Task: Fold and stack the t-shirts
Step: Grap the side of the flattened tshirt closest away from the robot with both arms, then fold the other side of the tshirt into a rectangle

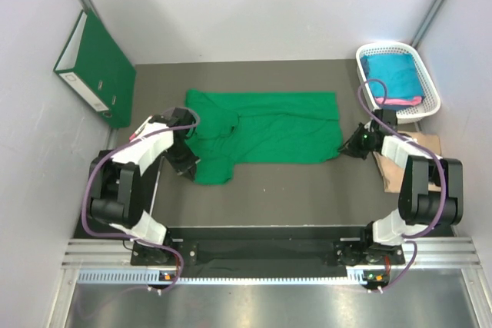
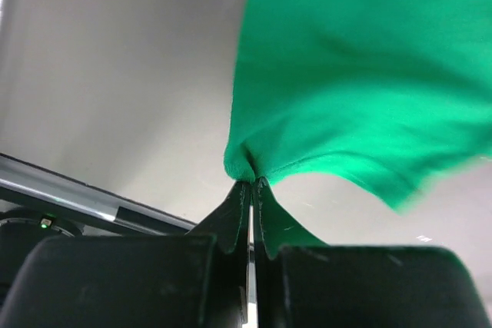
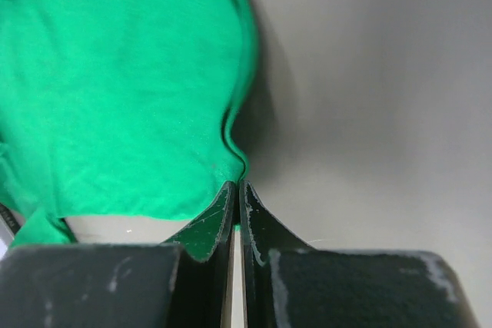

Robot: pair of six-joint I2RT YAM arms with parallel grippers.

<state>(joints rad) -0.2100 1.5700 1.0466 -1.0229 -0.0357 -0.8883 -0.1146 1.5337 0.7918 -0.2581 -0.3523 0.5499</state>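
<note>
A bright green t-shirt (image 1: 269,128) lies spread across the middle of the table, its left part bunched and folded. My left gripper (image 1: 187,153) is shut on the shirt's left edge; the left wrist view shows the cloth (image 2: 361,74) pinched at the fingertips (image 2: 240,201) and lifted off the table. My right gripper (image 1: 350,144) is shut on the shirt's right near corner; the right wrist view shows the green cloth (image 3: 115,90) pinched between its jaws. Teal (image 1: 392,71) and pink (image 1: 403,101) shirts lie in the white basket (image 1: 429,86) at the back right.
A dark green binder (image 1: 96,67) with a white spine leans against the left wall. A brown piece of cardboard (image 1: 419,151) lies under the right arm. Grey walls close in the table on three sides.
</note>
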